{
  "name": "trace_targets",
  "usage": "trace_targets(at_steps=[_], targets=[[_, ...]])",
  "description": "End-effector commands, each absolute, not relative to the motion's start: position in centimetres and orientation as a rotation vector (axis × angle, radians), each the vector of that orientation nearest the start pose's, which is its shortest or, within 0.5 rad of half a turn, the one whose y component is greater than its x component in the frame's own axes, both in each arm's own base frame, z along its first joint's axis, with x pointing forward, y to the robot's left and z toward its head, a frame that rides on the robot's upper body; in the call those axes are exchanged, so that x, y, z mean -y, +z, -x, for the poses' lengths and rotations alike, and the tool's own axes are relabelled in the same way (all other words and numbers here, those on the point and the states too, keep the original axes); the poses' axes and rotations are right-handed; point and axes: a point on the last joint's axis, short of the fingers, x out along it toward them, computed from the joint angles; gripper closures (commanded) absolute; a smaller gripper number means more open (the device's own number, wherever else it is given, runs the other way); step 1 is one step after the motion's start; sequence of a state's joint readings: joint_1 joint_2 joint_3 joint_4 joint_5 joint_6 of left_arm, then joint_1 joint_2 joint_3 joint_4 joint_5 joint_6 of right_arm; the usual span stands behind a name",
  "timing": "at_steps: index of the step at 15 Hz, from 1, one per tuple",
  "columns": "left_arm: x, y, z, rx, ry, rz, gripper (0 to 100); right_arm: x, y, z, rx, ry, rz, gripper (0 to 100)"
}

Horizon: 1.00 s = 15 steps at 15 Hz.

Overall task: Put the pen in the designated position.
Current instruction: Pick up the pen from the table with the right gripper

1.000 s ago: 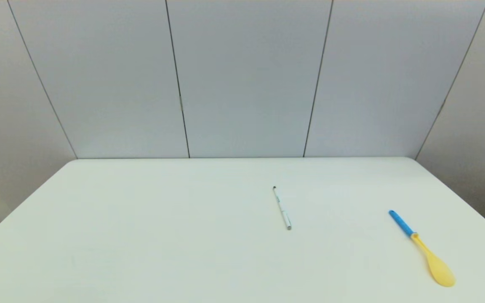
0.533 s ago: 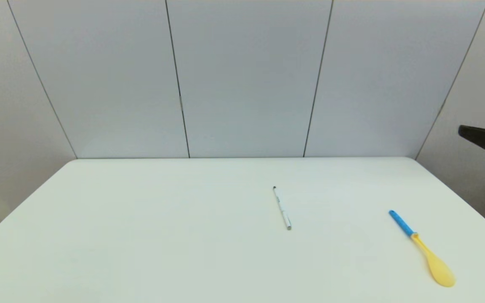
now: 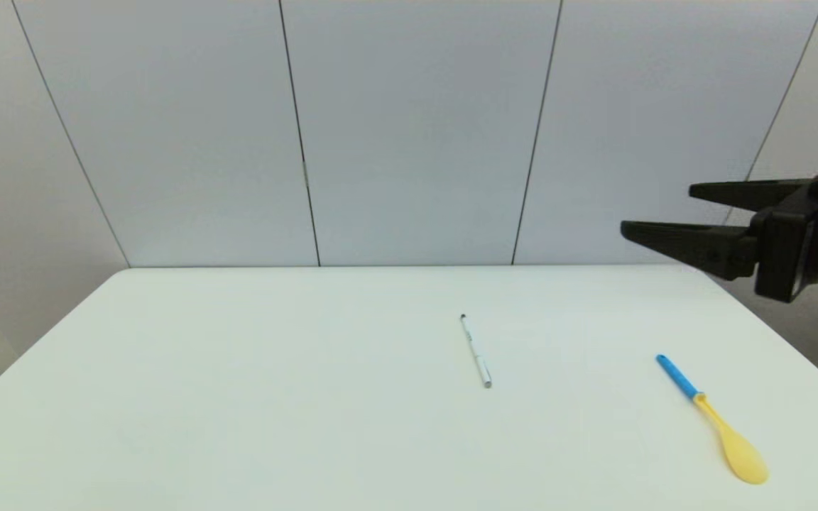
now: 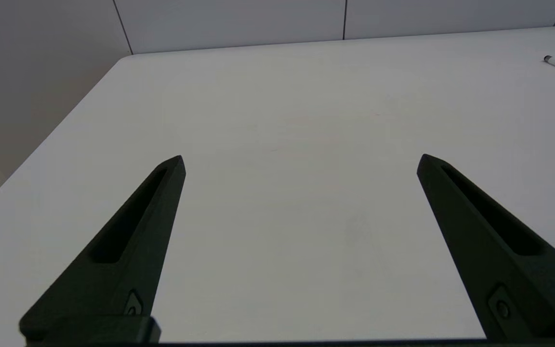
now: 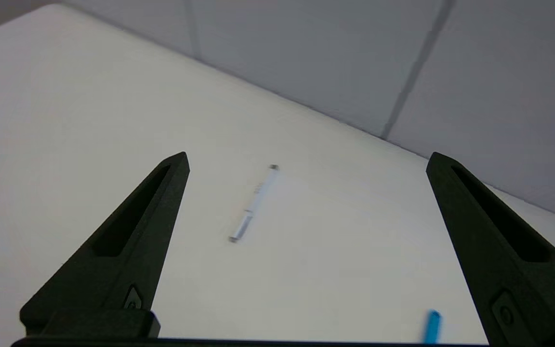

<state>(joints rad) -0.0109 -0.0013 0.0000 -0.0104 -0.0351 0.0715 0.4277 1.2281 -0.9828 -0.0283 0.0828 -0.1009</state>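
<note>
Left side first: the left gripper (image 4: 299, 159) hangs low over the table (image 3: 238, 397) near its left edge, jaws spread wide with nothing but bare white surface between them. It sits out of the head view entirely; only its own wrist camera shows it, and from there the dark tip of the pen just peeks in at the far side.

Moving to the middle, the pen (image 3: 476, 351) lies flat on the table, a little right of centre and closer to the back edge than the front, dark tip pointing toward the back edge, greyish end toward the front. Nothing touches it. In the right wrist view it shows up between the two fingers, well below them.

Further right, the yellow spoon (image 3: 714, 420) with its blue handle rests near the right edge, well apart from the pen, bowl toward the front-right corner.

And above the back-right corner, the right gripper (image 3: 654, 209) hovers high in the air, fingers pointing left, jaws spread and empty.
</note>
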Motion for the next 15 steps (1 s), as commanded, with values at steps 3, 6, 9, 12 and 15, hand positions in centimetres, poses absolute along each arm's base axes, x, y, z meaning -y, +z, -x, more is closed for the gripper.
trace_targets(at_steps=[3, 6, 9, 12, 15], targets=[[0.1, 7.4, 2.2, 0.002, -0.048, -0.072, 0, -10.6, 27.9, -18.8, -0.263, 0.722, 0.143, 0], [0.1, 7.4, 2.2, 0.002, -0.046, -0.072, 0, -11.6, 26.9, -19.5, -0.313, 0.751, 0.15, 0], [0.1, 7.4, 2.2, 0.002, -0.046, -0.072, 0, -11.8, 26.1, -20.2, -0.349, 0.74, 0.15, 0], [0.1, 7.4, 2.2, 0.002, -0.046, -0.072, 0, -12.3, 25.9, -20.8, -0.38, 0.723, 0.102, 0], [0.1, 7.4, 2.2, 0.002, -0.046, -0.072, 0, -12.8, 25.2, -21.8, -0.42, 0.676, 0.081, 0]])
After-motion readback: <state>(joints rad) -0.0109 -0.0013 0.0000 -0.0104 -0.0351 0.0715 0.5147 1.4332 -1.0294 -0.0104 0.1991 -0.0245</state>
